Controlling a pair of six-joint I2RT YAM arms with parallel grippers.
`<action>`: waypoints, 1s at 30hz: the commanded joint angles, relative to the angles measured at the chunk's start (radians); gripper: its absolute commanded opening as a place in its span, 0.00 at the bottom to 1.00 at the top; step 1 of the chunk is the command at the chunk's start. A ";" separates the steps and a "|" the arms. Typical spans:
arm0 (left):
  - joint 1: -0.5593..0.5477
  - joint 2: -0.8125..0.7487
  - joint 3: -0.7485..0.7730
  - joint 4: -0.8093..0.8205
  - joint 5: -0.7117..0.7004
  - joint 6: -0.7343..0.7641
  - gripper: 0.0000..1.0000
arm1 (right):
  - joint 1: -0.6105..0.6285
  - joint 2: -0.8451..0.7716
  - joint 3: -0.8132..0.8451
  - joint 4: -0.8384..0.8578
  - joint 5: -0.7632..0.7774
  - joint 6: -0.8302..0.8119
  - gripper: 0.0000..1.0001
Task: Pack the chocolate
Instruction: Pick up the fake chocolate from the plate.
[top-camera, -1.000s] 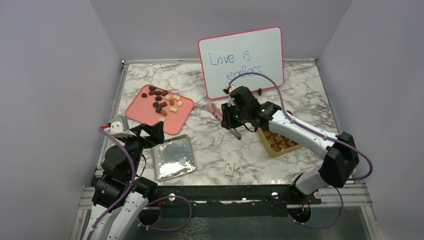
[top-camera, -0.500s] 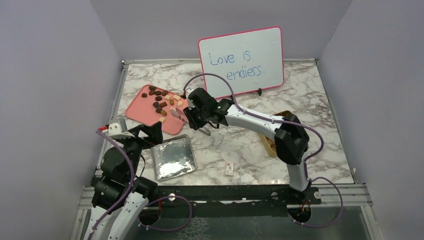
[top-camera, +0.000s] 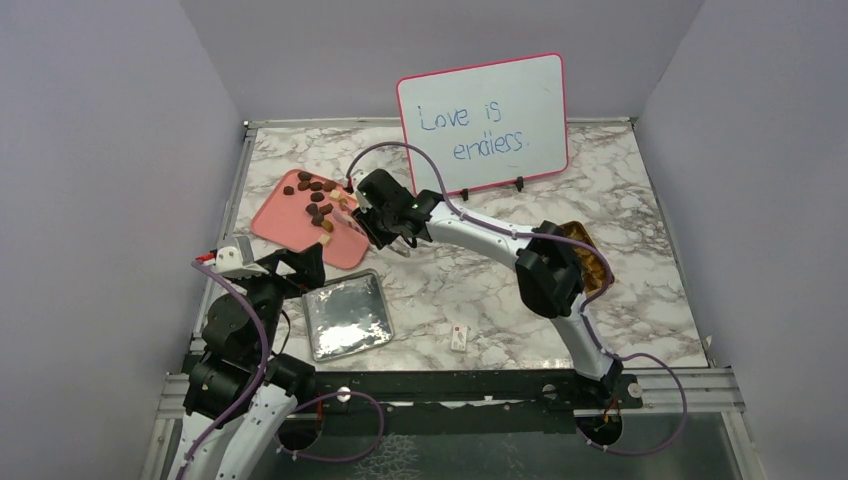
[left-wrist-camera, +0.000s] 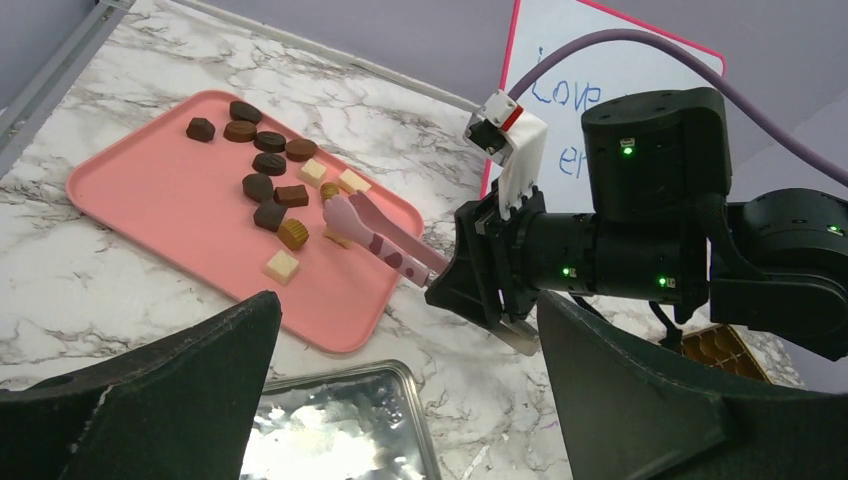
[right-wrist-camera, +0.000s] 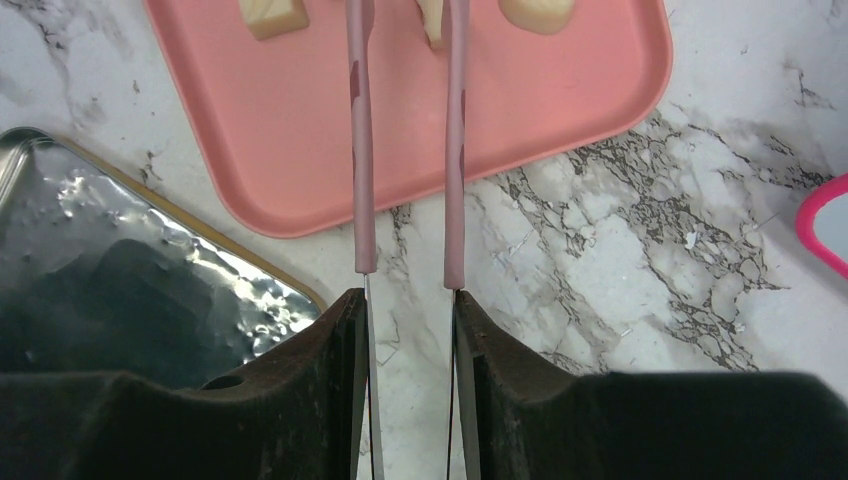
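Observation:
The chocolate (top-camera: 320, 200) lies loose on a pink tray (top-camera: 285, 228) at the back left: dark brown pieces with a few tan ones (left-wrist-camera: 270, 185). My right gripper (top-camera: 372, 228) is shut on pink tongs (left-wrist-camera: 385, 235), one tong arm against each finger (right-wrist-camera: 405, 300). The tong arms (right-wrist-camera: 360, 150) stand apart and reach over the tray's near corner, among the tan pieces (right-wrist-camera: 270, 15); their tips run off the top of the right wrist view. My left gripper (top-camera: 305, 268) hangs open and empty (left-wrist-camera: 405, 310), near the tray's front edge.
A shiny silver lid (top-camera: 347, 315) lies just in front of the tray. The gold box (top-camera: 590, 262) sits at the right, partly behind the right arm. A small white tag (top-camera: 459, 338) lies near the front. A whiteboard (top-camera: 483, 122) stands at the back.
The right arm has swung left from over the middle of the table to the pink tray, carrying the tongs. The left arm has not moved.

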 joint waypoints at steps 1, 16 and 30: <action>0.005 -0.003 0.018 0.005 -0.018 -0.003 0.99 | -0.001 0.046 0.056 -0.047 0.036 -0.040 0.39; 0.005 -0.006 0.018 0.005 -0.015 -0.005 0.99 | -0.001 0.103 0.090 -0.086 0.046 -0.047 0.40; 0.004 -0.006 0.016 0.006 -0.014 -0.005 0.99 | -0.002 0.136 0.151 -0.135 0.113 -0.096 0.42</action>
